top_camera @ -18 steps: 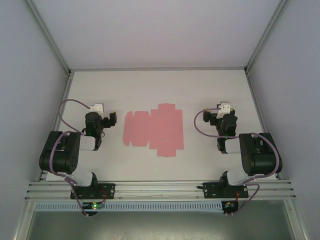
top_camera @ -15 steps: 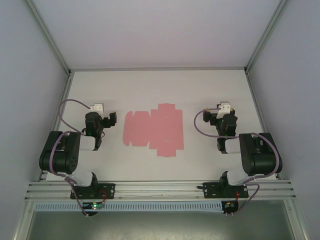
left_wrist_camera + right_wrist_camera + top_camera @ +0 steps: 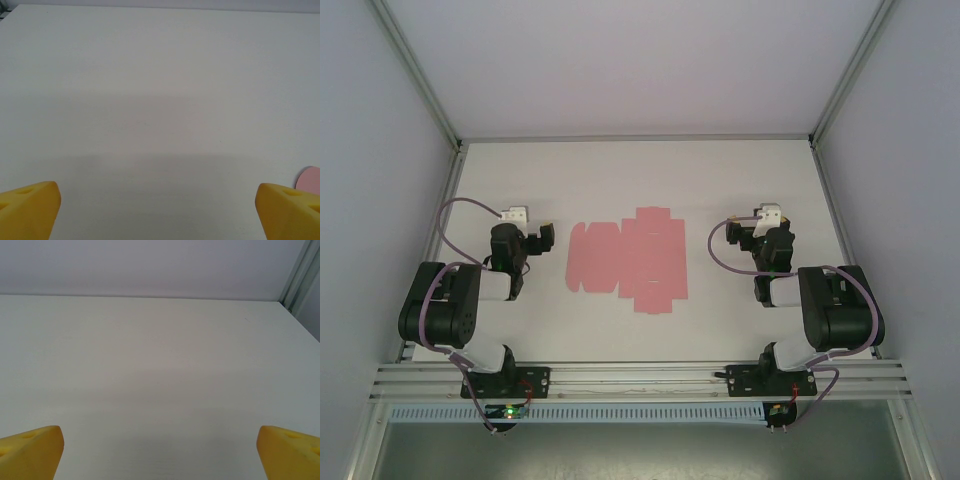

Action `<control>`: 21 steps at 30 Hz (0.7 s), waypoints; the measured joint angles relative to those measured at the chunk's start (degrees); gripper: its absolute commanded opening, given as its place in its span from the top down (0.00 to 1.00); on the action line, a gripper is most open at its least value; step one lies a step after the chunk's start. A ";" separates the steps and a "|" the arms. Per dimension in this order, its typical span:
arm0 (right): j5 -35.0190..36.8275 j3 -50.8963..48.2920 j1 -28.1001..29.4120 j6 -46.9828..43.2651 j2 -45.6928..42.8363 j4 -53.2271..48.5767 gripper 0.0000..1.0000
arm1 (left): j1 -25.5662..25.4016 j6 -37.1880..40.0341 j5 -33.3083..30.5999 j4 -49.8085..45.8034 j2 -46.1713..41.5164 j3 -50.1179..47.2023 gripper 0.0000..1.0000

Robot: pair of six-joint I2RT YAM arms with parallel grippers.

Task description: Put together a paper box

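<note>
Flat pink die-cut paper box (image 3: 628,259)

Paper box (image 3: 628,258) lies flat and unfolded on table (image 3: 620,175), about mid-table. Left gripper (image 3: 536,240) sits left of it, near but not touching. Right gripper (image 3: 748,230) sits right of it, farther off, also apart. Box is between the two. Arm bases are at the near edge, behind both grippers. In the left wrist view, a box corner shows just beyond the right-side finger (image 3: 287,210).
</note>
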 measured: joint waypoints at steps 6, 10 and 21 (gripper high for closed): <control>0.02 0.00 -0.02 0.33 -4.13 -2.95 0.02 | 0.00 -0.07 -0.04 -9.29 -3.02 4.11 0.00; 0.52 1.75 0.28 0.44 -11.13 -10.32 0.02 | 0.00 -2.45 1.25 -21.97 -9.35 11.41 0.00; 5.14 34.18 16.02 11.69 -12.72 -56.48 0.19 | -0.72 -25.27 11.98 -44.22 -17.35 18.95 0.00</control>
